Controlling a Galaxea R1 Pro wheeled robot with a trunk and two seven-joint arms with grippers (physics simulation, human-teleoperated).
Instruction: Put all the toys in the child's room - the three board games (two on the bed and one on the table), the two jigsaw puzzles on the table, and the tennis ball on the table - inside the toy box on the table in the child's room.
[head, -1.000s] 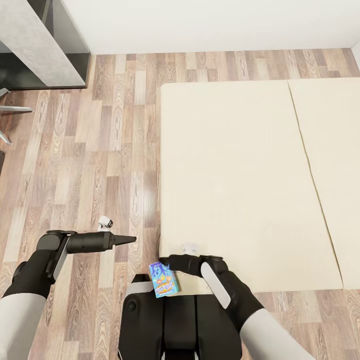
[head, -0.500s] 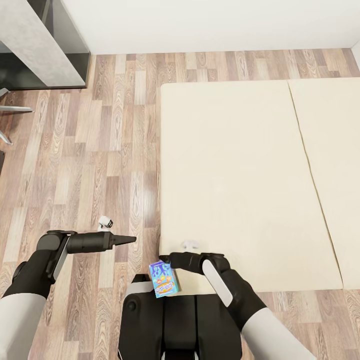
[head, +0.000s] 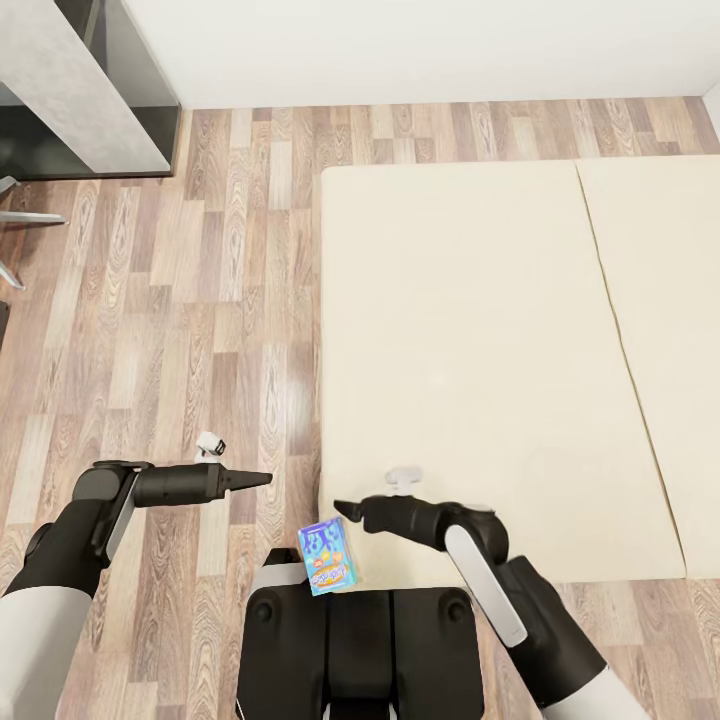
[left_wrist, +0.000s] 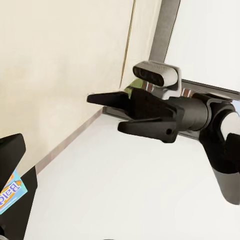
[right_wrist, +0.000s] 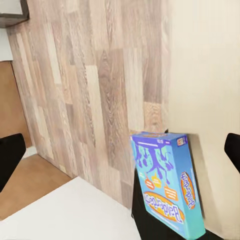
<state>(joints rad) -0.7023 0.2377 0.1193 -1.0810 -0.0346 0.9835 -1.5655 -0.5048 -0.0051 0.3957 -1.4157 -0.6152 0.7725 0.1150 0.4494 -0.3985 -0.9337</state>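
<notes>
Looking down from the head camera, the robot faces a wood-plank floor (head: 200, 300) and the bed (head: 480, 360), whose beige two-part mattress fills the area from about twelve to three o'clock of the robot's trunk. A small, mostly blue board game (head: 328, 558) sits at the near corner of the mattress, right at the robot's dark base (head: 350, 640), lying flat. In the right wrist view the same board game (right_wrist: 167, 185) shows purple shapes on top and orange shapes below, lying on the mattress with the plank floor behind it.

The right claw (head: 345, 510) hovers just past the box, at roughly one o'clock from it, with its dark tip pointing toward nine o'clock; it is apart from the box and holds nothing. In the left wrist view this right claw (left_wrist: 107, 112) appears with its two fingers (left_wrist: 107, 98) spread, so it is released.

The left claw (head: 255, 480) extends over the floor at about ten o'clock from the board game, pointing toward three o'clock, well clear of the box. From the head view its fingers taper to one dark point and it grasps nothing; whether it is released or clenched cannot be told.

At about ten o'clock in the far corner stands a dark grey unit (head: 80, 90) with a pale slanted panel.
</notes>
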